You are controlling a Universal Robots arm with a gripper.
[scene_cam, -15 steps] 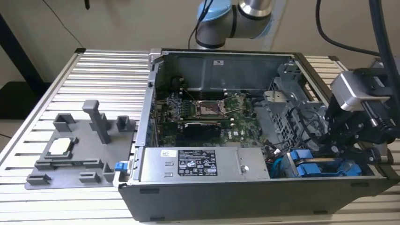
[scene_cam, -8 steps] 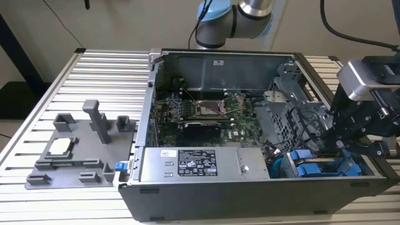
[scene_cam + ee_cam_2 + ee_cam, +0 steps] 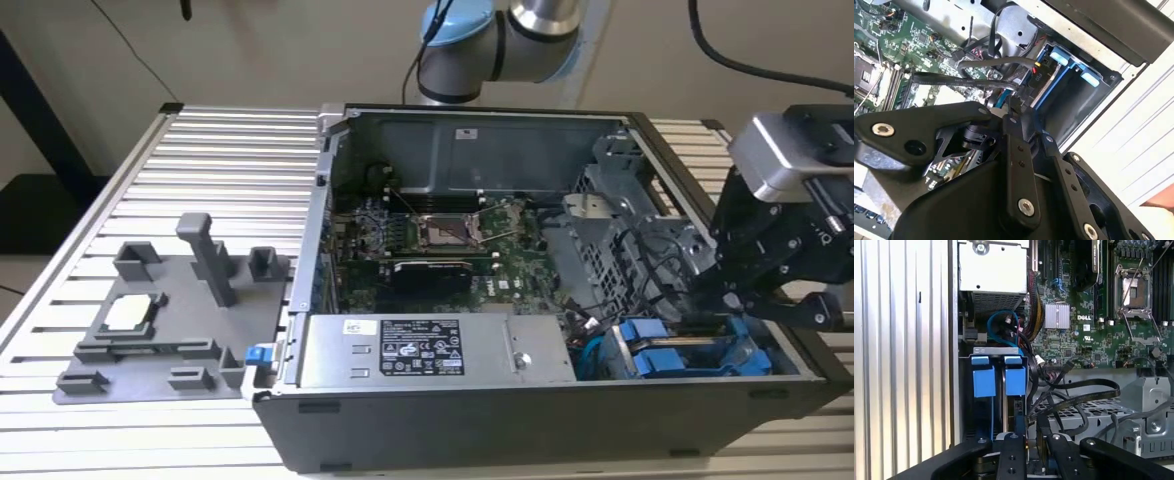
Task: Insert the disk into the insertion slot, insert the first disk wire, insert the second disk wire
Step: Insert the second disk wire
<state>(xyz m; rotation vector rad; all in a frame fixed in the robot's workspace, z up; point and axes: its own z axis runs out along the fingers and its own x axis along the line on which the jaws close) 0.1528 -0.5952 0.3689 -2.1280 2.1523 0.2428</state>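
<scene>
Gripper (image 3: 1031, 432) fingers nearly closed, pinching a black wire (image 3: 1074, 399) end directly behind the seated disk (image 3: 1015, 375), whose long axis runs straight away from the fingers.

1. Crowded at lower right of the exterior view: gripper (image 3: 747, 300) wedged between drive cage (image 3: 627, 215) and case wall.
2. Blocked beside the blue drive bay (image 3: 996, 375) by looping black cables (image 3: 1074, 395).
3. Open over the slatted table (image 3: 227, 160), upper left.

Fingers (image 3: 1031, 427) pinching black wire (image 3: 1074, 399) beside blue carriers (image 3: 999, 380).
</scene>
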